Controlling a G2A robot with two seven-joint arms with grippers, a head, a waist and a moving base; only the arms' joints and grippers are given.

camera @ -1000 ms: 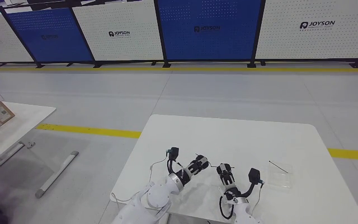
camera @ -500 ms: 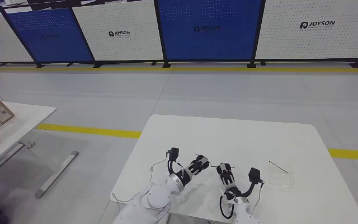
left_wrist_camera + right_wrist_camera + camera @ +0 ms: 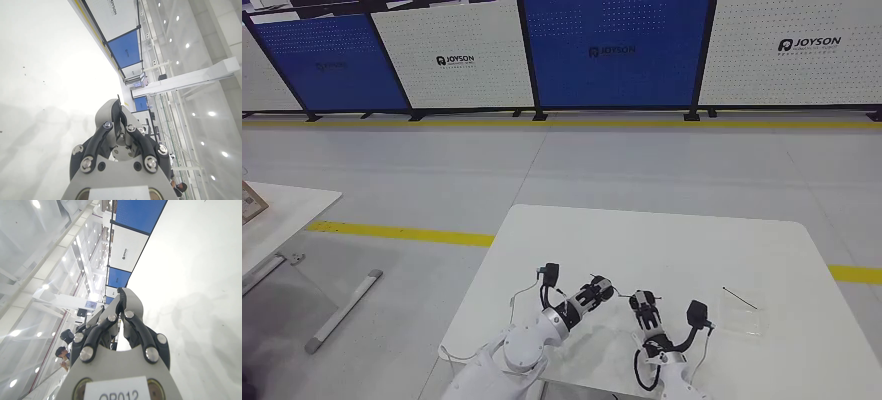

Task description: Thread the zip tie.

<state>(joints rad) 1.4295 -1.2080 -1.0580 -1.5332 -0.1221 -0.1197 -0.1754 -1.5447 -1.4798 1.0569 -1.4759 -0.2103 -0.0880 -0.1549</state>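
Top view: a thin black zip tie [image 3: 739, 297] lies on a clear plastic sheet [image 3: 748, 318] near the right edge of the white counter [image 3: 662, 240], well apart from both arms. The left claw [image 3: 600, 292] and right claw [image 3: 641, 301] sit near each other by the counter's front edge. In the wrist views both are pressed closed; I cannot tell whether either pinches anything.

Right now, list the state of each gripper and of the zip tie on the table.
left gripper: shut, a thin black sliver poking out at its tip.
right gripper: shut.
zip tie: lying straight on the table, unthreaded, apart from both grippers.
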